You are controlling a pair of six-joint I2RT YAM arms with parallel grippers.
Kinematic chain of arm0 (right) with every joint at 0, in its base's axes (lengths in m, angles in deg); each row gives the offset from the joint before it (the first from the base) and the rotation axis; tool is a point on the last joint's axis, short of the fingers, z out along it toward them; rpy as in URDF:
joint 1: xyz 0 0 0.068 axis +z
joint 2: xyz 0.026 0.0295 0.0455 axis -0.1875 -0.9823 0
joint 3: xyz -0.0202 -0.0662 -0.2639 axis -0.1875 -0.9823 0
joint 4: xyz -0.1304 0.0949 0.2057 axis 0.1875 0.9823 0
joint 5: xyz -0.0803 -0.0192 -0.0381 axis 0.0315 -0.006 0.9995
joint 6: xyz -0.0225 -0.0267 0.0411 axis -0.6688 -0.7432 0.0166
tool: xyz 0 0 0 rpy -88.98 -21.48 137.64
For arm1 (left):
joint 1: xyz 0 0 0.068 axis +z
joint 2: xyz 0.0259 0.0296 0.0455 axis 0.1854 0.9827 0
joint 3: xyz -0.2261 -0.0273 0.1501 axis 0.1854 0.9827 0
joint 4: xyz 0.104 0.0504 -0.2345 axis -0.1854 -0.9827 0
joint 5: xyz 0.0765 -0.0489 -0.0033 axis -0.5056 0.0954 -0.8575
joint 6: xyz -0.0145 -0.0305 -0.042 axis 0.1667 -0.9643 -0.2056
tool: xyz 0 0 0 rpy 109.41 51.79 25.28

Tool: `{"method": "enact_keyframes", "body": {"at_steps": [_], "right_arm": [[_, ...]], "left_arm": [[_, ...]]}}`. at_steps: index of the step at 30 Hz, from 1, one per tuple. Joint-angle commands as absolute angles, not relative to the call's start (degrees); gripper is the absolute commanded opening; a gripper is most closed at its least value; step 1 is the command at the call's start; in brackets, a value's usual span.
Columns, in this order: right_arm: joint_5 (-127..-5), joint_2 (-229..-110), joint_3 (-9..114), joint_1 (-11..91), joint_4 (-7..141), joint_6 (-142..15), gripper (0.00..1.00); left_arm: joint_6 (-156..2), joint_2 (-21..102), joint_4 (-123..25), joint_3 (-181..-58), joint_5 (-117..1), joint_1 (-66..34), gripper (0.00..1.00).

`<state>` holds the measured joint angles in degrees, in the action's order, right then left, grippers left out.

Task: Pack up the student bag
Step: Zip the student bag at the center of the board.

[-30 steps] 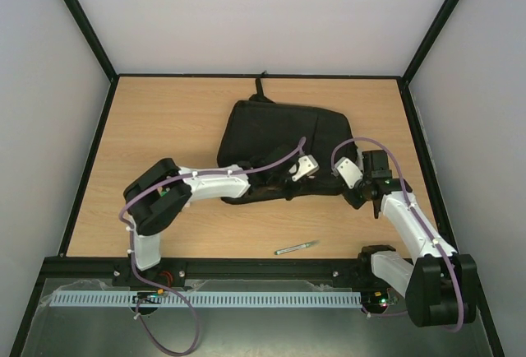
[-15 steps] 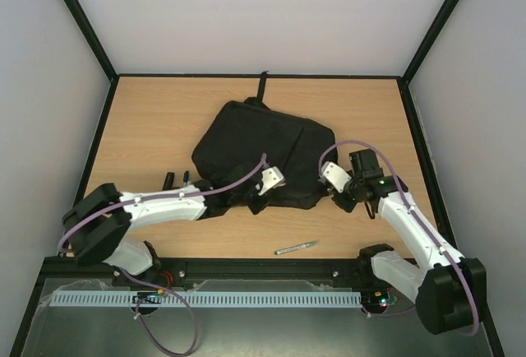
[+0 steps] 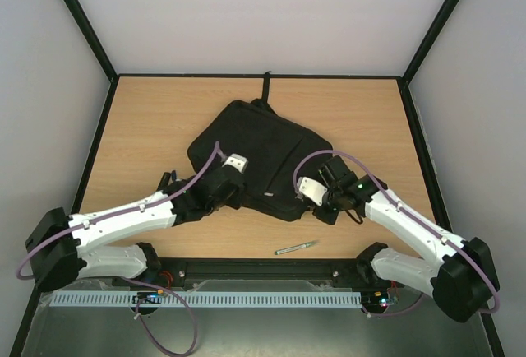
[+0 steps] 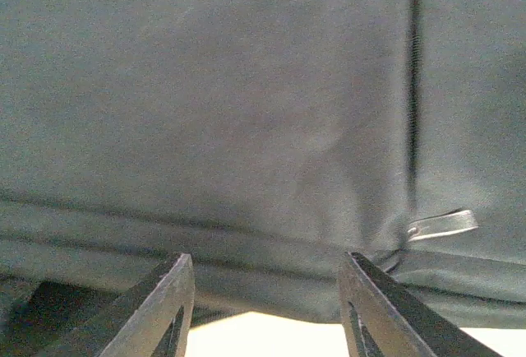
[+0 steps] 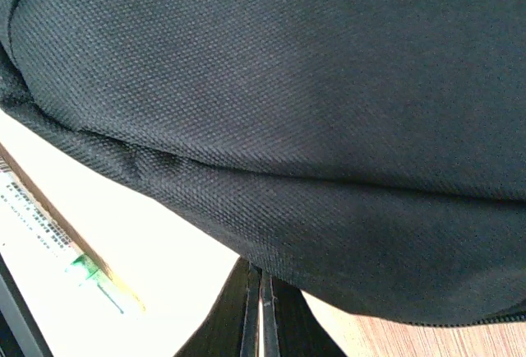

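The student bag (image 3: 263, 147), a large black fabric backpack, lies flat mid-table with its top strap (image 3: 265, 87) pointing to the far edge. My left gripper (image 3: 233, 195) sits at the bag's near-left edge. In the left wrist view it (image 4: 267, 262) is open, the bag's seam (image 4: 246, 242) just beyond the fingertips, nothing held, and a zipper pull (image 4: 442, 224) to the right. My right gripper (image 3: 317, 206) is at the bag's near-right corner. Its fingers (image 5: 260, 273) are shut, the tips hidden under the bag's hem (image 5: 271, 234), pinching the fabric.
A silver pen (image 3: 296, 248) lies on the wooden table (image 3: 148, 118) near the front edge, between the arms. Dark markers (image 3: 168, 181) stick out by the left forearm. Black frame rails border the table on all sides.
The bag has been dragged left and toward the near edge, turning as it went. My left gripper has opened and let go of it. The right gripper stays shut and moved along with it.
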<state>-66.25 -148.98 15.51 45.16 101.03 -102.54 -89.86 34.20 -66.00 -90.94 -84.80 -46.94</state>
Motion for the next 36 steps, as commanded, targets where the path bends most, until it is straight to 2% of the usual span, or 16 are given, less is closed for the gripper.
{"method": "enact_keyframes", "body": {"at_steps": [1, 6, 9, 17, 23, 27, 28, 30, 36], "right_arm": [[-66.48, -146.19, 14.83, 45.61, 104.04, -100.36, 0.01], [-63.60, -142.32, 11.70, 45.57, 103.17, -100.31, 0.01], [-62.63, -141.29, 11.57, 45.61, 103.50, -100.41, 0.01], [-64.89, -140.91, 11.83, 45.61, 104.46, -101.69, 0.01], [-70.30, -141.05, 12.68, 46.00, 105.83, -103.08, 0.01], [-71.38, -142.21, 13.80, 46.80, 104.76, -102.46, 0.01], [-71.31, -143.03, 14.23, 46.96, 104.36, -102.07, 0.01], [-71.28, -145.20, 15.24, 47.10, 102.73, -100.93, 0.01], [-71.58, -150.21, 16.20, 47.10, 99.88, -100.68, 0.01]], "left_arm": [[-103.07, 31.46, -83.70, -92.34, -91.79, -47.17, 0.41], [-110.57, 28.37, -84.68, -86.92, -90.88, -45.88, 0.04], [-112.07, 29.71, -83.39, -85.05, -89.78, -43.83, 0.02], [-106.26, 41.38, -65.88, -85.20, -85.98, -36.01, 0.02], [-98.20, 52.79, -59.48, -95.61, -86.89, -31.78, 0.02], [-93.15, 59.77, -56.75, -103.09, -83.37, -28.39, 0.02], [-91.04, 60.87, -55.27, -104.06, -81.08, -27.82, 0.04], [-87.29, 62.59, -52.67, -105.73, -77.26, -26.73, 0.14], [-84.25, 60.29, -55.13, -107.34, -75.42, -25.61, 0.38]]}}
